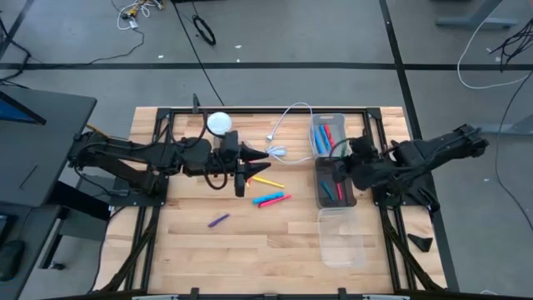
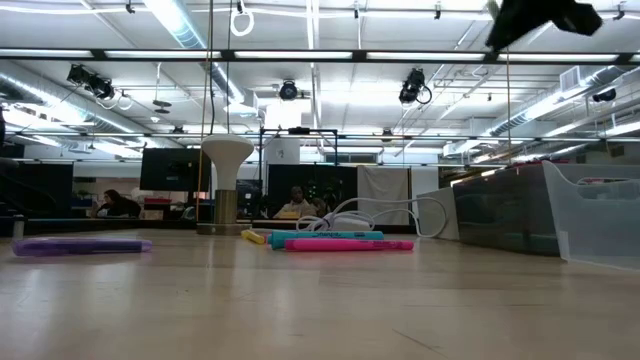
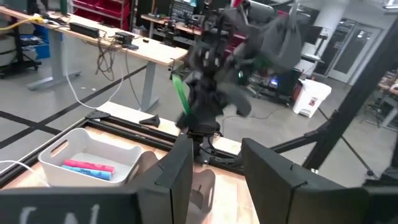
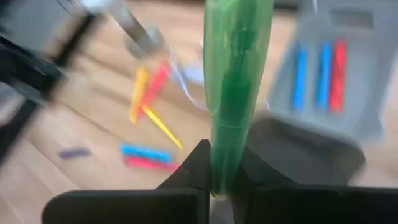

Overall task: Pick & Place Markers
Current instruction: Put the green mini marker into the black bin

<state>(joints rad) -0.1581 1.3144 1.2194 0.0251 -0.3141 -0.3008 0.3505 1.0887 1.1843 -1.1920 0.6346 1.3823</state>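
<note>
My right gripper (image 4: 217,186) hangs over the bins at the table's right (image 1: 346,158), shut on a green marker (image 4: 236,81) that also shows in the left wrist view (image 3: 180,93). Loose markers lie on the wood mid-table: yellow (image 1: 266,181), blue (image 1: 271,198), pink (image 1: 276,202) and purple (image 1: 218,221). More markers lie in the far clear bin (image 1: 327,133) and the dark bin (image 1: 336,185). My left gripper (image 1: 250,156) hovers level above the loose markers, pointing toward the right arm. It is open, with nothing between its fingers (image 3: 177,174). My right gripper pinches the green marker's one end (image 4: 219,177) between its two fingers. The marker stands up across the fingers from their tips, its free end toward the wrist camera. It is lifted clear, slanting up above the table and the bins.
A third clear bin (image 1: 341,237) stands nearer the front edge on the right. A white cable (image 1: 287,125) loops at the far middle beside a white round-topped stand (image 1: 218,123). Bare wood lies at the front left.
</note>
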